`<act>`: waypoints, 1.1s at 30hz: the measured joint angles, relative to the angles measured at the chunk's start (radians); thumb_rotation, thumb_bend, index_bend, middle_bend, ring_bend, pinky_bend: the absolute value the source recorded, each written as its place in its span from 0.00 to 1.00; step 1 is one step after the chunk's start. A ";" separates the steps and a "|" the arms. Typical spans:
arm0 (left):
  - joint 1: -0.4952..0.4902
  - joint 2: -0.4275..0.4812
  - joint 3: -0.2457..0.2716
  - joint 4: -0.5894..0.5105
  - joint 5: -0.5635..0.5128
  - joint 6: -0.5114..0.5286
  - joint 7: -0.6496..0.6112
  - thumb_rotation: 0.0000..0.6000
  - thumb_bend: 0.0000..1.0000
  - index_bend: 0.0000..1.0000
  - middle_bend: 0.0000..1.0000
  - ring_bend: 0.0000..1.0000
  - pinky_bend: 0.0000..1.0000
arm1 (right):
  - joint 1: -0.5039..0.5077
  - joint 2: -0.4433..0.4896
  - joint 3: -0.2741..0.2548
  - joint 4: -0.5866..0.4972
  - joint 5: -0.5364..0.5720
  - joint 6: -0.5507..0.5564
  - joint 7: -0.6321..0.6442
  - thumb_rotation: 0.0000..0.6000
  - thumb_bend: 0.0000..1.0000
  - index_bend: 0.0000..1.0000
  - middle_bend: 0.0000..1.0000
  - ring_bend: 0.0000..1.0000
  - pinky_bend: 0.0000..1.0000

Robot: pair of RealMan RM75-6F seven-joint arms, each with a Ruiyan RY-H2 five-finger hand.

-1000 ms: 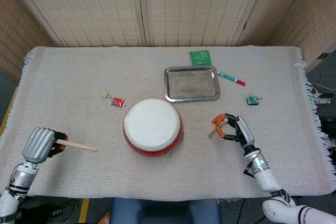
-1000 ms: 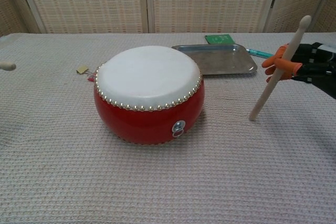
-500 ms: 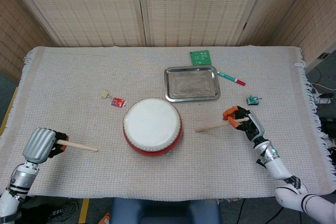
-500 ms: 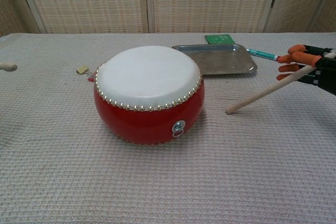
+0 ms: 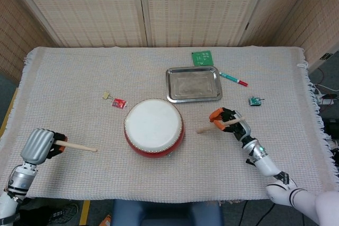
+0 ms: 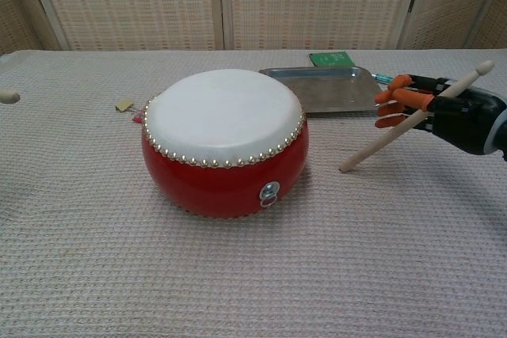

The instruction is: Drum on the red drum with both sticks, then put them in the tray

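The red drum [image 5: 153, 127] stands in front of the tray [image 5: 194, 84]. The right hand [image 5: 229, 124] grips one stick [image 6: 412, 119] on the drum's right; the left hand [image 5: 41, 145] grips the other stick [image 5: 80, 146] well to its left. Drumming seems not yet begun, so both tips must swing over the white skin.

The red drum [image 5: 153, 127] with white skin stands upright on the cloth. The silver tray [image 5: 193, 84] lies behind it, empty. One wooden stick [image 5: 77, 146] points at the drum from the left, the other stick [image 6: 412, 119] slants down toward it from the right.

Silver left hand [image 5: 38, 145]; black right hand [image 5: 232, 125], orange fingers [image 6: 396, 99].
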 measured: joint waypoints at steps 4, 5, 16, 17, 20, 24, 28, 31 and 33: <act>0.005 -0.002 0.003 0.014 -0.001 0.002 -0.014 1.00 0.78 1.00 1.00 1.00 1.00 | 0.023 -0.025 -0.010 0.012 0.009 -0.032 -0.025 1.00 0.30 0.55 0.46 0.40 0.38; 0.006 -0.003 0.003 0.017 -0.001 0.003 -0.018 1.00 0.78 1.00 1.00 1.00 1.00 | 0.028 -0.030 -0.012 0.016 0.011 -0.039 -0.031 1.00 0.29 0.55 0.46 0.40 0.39; 0.008 -0.002 0.003 0.031 -0.003 0.000 -0.039 1.00 0.78 1.00 1.00 1.00 1.00 | 0.083 -0.102 -0.022 0.077 0.036 -0.101 -0.055 1.00 0.11 0.63 0.50 0.41 0.47; 0.008 -0.002 0.003 0.032 -0.003 0.000 -0.040 1.00 0.78 1.00 1.00 1.00 1.00 | 0.087 -0.107 -0.022 0.082 0.037 -0.105 -0.056 1.00 0.10 0.64 0.51 0.42 0.47; 0.008 -0.003 0.003 0.033 -0.004 -0.002 -0.043 1.00 0.78 1.00 1.00 1.00 1.00 | 0.100 -0.123 -0.024 0.095 0.040 -0.113 -0.059 1.00 0.10 0.66 0.52 0.43 0.49; 0.008 -0.004 0.004 0.038 -0.004 -0.004 -0.050 1.00 0.78 1.00 1.00 1.00 1.00 | 0.109 -0.136 -0.027 0.103 0.042 -0.116 -0.069 1.00 0.10 0.69 0.53 0.44 0.50; 0.009 -0.005 0.006 0.045 -0.003 -0.005 -0.059 1.00 0.78 1.00 1.00 1.00 1.00 | 0.113 -0.147 -0.029 0.106 0.045 -0.113 -0.087 1.00 0.10 0.74 0.57 0.48 0.53; 0.011 -0.008 0.007 0.051 -0.003 -0.004 -0.067 1.00 0.78 1.00 1.00 1.00 1.00 | 0.114 -0.154 -0.032 0.108 0.046 -0.106 -0.105 1.00 0.10 0.80 0.61 0.51 0.56; 0.013 -0.009 0.009 0.055 -0.003 -0.004 -0.073 1.00 0.78 1.00 1.00 1.00 1.00 | 0.113 -0.159 -0.033 0.109 0.046 -0.101 -0.116 1.00 0.09 0.83 0.64 0.53 0.58</act>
